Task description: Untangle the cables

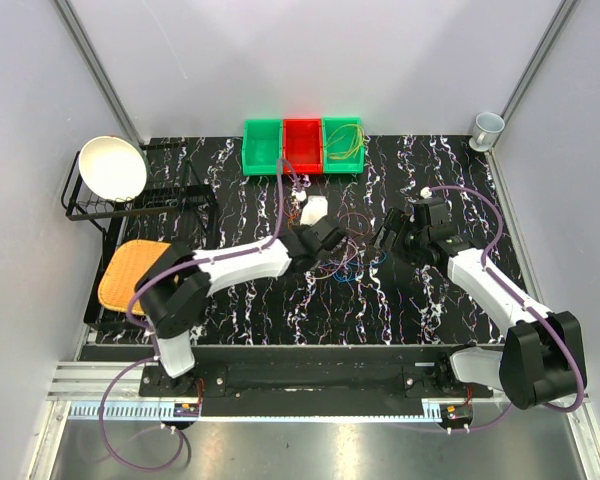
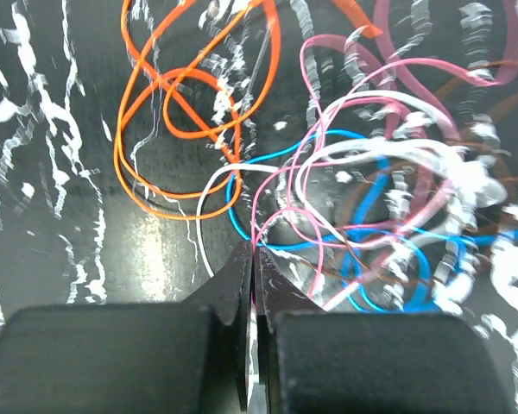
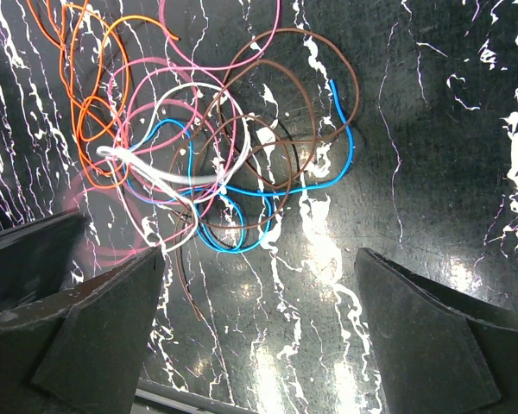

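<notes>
The cables (image 1: 352,248) lie in a loose tangle on the black marbled table between my two grippers. In the left wrist view, orange loops (image 2: 190,134) sit at the upper left, beside mixed pink, white and blue strands (image 2: 363,172). My left gripper (image 2: 254,252) is shut at the tangle's near edge, and a pink cable (image 2: 261,220) runs into its tips. The right gripper (image 3: 259,254) hangs open above bare table, just short of the tangle (image 3: 216,172); a brown cable end (image 3: 186,285) lies near its left finger. From above, both the left gripper (image 1: 332,238) and the right gripper (image 1: 385,238) flank the pile.
Green, red and green bins (image 1: 302,146) stand at the back; the right one holds yellow-green cables (image 1: 346,140). A small white piece sits on my left gripper. A black rack (image 1: 130,205) with a white bowl (image 1: 112,168) and an orange pad (image 1: 130,275) stand left, a cup (image 1: 487,127) back right.
</notes>
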You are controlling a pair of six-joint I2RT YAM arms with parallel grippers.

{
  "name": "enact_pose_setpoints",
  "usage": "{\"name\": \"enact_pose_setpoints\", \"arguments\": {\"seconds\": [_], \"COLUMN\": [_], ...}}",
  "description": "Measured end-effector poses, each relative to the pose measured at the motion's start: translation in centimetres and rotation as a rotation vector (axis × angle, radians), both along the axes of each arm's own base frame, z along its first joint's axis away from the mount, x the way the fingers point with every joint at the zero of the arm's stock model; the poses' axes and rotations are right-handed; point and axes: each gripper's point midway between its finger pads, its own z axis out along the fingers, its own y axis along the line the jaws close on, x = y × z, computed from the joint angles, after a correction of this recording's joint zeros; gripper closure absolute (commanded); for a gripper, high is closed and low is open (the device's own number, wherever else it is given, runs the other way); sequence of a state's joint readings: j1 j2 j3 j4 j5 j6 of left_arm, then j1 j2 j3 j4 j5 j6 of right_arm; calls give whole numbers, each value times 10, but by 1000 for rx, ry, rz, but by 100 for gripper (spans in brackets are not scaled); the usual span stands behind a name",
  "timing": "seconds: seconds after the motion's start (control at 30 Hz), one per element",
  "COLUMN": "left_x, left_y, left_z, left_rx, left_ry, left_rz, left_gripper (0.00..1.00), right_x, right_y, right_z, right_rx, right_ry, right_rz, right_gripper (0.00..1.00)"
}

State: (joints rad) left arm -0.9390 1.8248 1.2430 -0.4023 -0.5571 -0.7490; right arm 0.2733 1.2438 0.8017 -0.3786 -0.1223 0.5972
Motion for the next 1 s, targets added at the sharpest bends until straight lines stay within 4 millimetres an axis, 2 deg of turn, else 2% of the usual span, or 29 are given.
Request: {"name": "enact_pose_setpoints", "arguments": {"seconds": [0.13,0.23,0.3,0.43,0.53,0.6,0.67,0.73,0.87,0.97,1.0], "left_x": [-2,-2,-2,-5,-20,-33,-44,-49,-48,-44,-44], "left_y": [-5,-8,-8,-3,16,35,51,60,59,53,53], "left_z": [48,108,164,303,374,398,401,383,319,263,251], "left_rx": [-25,-67,-112,-238,-314,-339,-338,-308,-197,-92,-64], "left_ry": [-40,-115,-195,-408,-531,-580,-601,-586,-478,-362,-332], "left_rz": [-89,-157,-201,-273,-296,-307,-313,-318,-337,-355,-359], "left_gripper": [100,100,100,100,100,100,100,100,100,100,100], "right_x": [0,0,1,1,3,4,4,5,3,-2,-5], "right_y": [0,-1,-1,-1,-1,-1,-1,-1,3,15,23], "right_z": [0,1,2,5,12,21,31,43,66,91,103], "right_rx": [-1,-3,-4,-2,0,3,8,16,45,108,147], "right_ry": [-1,-4,-8,-17,-37,-64,-97,-138,-216,-296,-337], "right_rz": [0,-3,-4,-5,-2,2,6,12,39,111,154], "right_gripper": [3,3,3,2,2,2,1,1,1,2,2]}}
